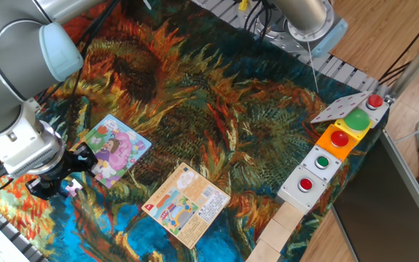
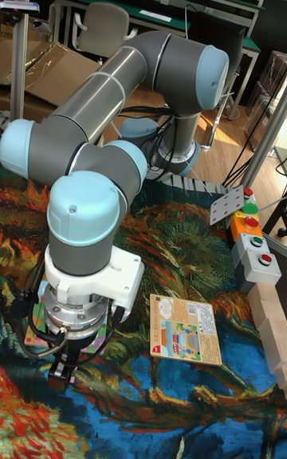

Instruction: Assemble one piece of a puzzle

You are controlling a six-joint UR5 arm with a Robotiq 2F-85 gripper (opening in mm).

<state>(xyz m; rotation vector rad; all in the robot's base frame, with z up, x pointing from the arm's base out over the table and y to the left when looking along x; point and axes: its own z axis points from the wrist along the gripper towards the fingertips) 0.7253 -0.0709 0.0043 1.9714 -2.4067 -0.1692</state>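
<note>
The puzzle [image 1: 118, 149] lies flat on the sunflower cloth at the left, a square cartoon board with a girl in purple. My gripper [image 1: 70, 185] hangs just off the board's near-left corner, pointing down. The piece [image 1: 73, 188], small and pale lilac, shows at the fingertips, and the fingers are wide open. In the tall fixed view the gripper [image 2: 67, 370] covers most of the puzzle [image 2: 35, 339], and the piece is hidden there.
An orange-peach printed card [image 1: 188, 204] lies to the right of the puzzle. A row of button boxes [image 1: 333, 149] runs along the right edge, with pale wooden blocks [image 1: 278, 233] below them. The arm's grey body fills the left side.
</note>
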